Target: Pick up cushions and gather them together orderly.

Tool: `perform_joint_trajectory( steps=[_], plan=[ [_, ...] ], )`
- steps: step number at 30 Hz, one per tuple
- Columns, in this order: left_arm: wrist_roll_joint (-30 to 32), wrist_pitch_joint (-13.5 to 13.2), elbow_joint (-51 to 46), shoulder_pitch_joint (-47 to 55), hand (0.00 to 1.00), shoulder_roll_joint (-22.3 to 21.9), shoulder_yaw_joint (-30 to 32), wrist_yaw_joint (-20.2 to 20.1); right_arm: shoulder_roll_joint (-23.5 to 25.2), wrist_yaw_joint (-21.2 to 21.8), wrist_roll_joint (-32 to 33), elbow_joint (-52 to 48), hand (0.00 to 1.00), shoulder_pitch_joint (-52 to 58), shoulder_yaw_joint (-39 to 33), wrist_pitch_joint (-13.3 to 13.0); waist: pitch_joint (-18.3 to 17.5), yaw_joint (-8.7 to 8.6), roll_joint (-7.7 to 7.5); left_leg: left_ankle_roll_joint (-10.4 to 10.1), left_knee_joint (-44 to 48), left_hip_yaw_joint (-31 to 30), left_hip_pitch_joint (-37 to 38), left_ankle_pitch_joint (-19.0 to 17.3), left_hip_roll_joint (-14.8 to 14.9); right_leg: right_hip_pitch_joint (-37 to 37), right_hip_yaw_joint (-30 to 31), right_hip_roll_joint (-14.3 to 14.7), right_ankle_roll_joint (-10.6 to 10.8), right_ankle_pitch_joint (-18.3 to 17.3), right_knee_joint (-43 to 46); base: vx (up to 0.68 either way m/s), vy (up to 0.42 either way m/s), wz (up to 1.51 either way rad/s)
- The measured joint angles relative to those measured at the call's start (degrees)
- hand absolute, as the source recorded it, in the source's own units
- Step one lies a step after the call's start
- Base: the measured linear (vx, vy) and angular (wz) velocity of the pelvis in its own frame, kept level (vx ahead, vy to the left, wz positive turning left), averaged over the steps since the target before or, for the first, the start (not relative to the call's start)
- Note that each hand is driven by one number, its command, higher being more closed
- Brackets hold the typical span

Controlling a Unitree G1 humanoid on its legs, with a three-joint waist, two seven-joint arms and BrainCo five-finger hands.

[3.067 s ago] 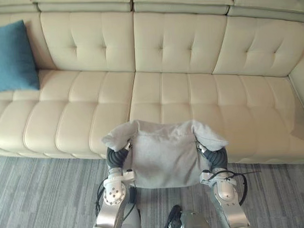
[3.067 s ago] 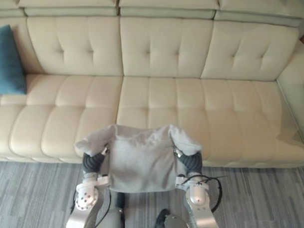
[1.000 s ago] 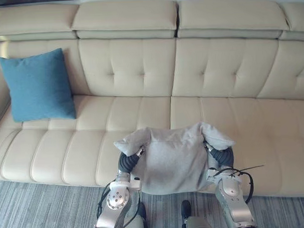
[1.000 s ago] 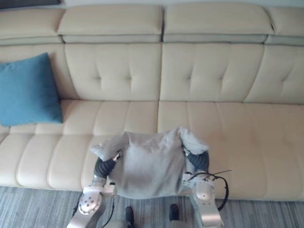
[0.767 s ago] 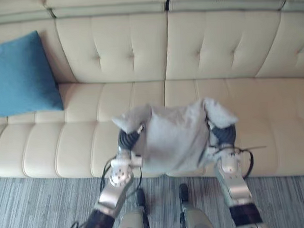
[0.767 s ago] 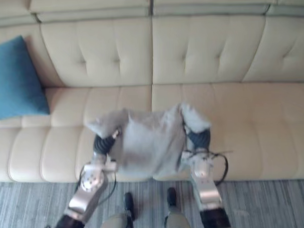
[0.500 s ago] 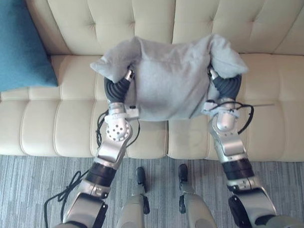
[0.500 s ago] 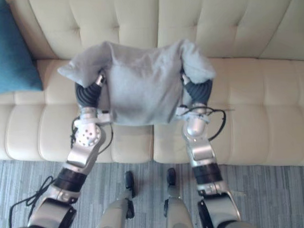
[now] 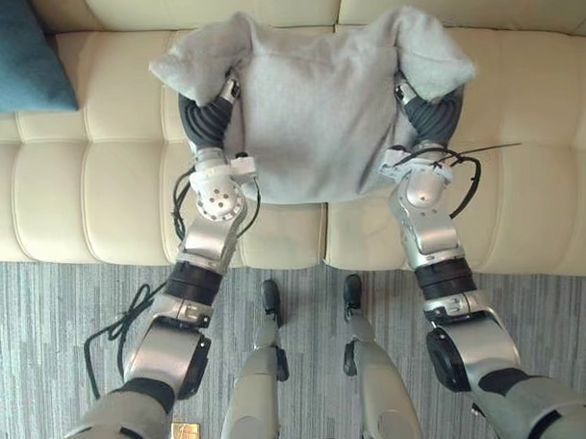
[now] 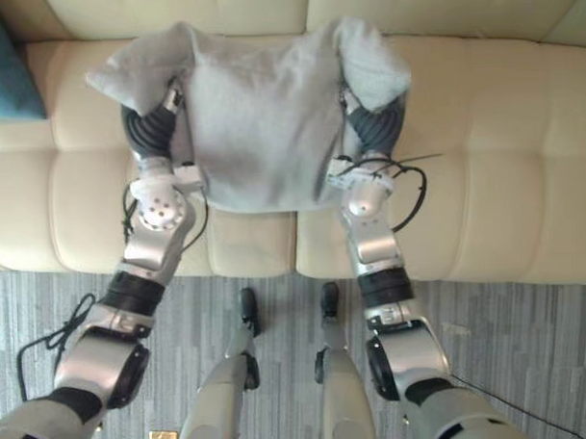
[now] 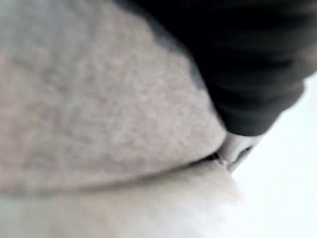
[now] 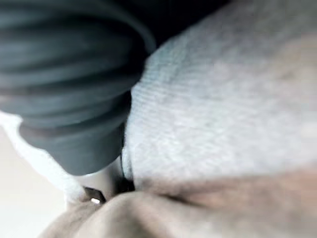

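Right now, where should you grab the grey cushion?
Its two side edges, one hand coming in from each side. The grey cushion is wide and soft; its top corners flop over the left hand and right hand, so a grip on one side would likely let it sag.

A home living room; a long cream leather sofa with padded seats; grey striped carpet in front of it; a blue cushion on the sofa's left end.
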Motion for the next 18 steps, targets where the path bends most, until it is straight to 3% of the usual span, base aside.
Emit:
perform_joint_trajectory(
  steps=[4, 10, 18],
  plan=[
    [0.04, 0.2, 5.95, -8.38, 0.0, 4.88, 0.45, -0.22, -1.02, -0.71, 0.12, 3.31, 0.0, -6.95, -2.24, 0.03, 2.47, -0.49, -0.18, -0.02, -0.02, 0.19, -0.61, 0.63, 0.09, -0.65, 0.28, 0.1, -0.04, 0.99, -0.43, -0.06, 0.015, -0.04],
    [-1.35, 1.14, 12.57, -16.52, 0.0, 10.85, 1.86, -3.23, -7.21, -0.1, 6.58, 7.39, 0.0, -15.2, -3.41, -0.07, 3.31, -0.77, -0.23, -0.02, -0.04, 0.27, -2.36, 1.31, 0.15, -2.5, 0.44, 0.17, 0.14, 1.79, -0.44, -0.04, 0.012, -0.01],
    [-12.37, 0.32, 13.24, -17.08, 0.0, 14.03, 10.25, -6.7, -13.23, 3.03, 17.35, 8.33, 0.0, -16.0, -5.33, -0.39, 3.31, -0.84, -0.23, -0.04, -0.03, 0.31, -2.07, 1.32, 0.31, -2.24, 0.47, 0.25, 0.09, 1.85, -0.44, 0.0, 0.0, 0.0]
  ],
)
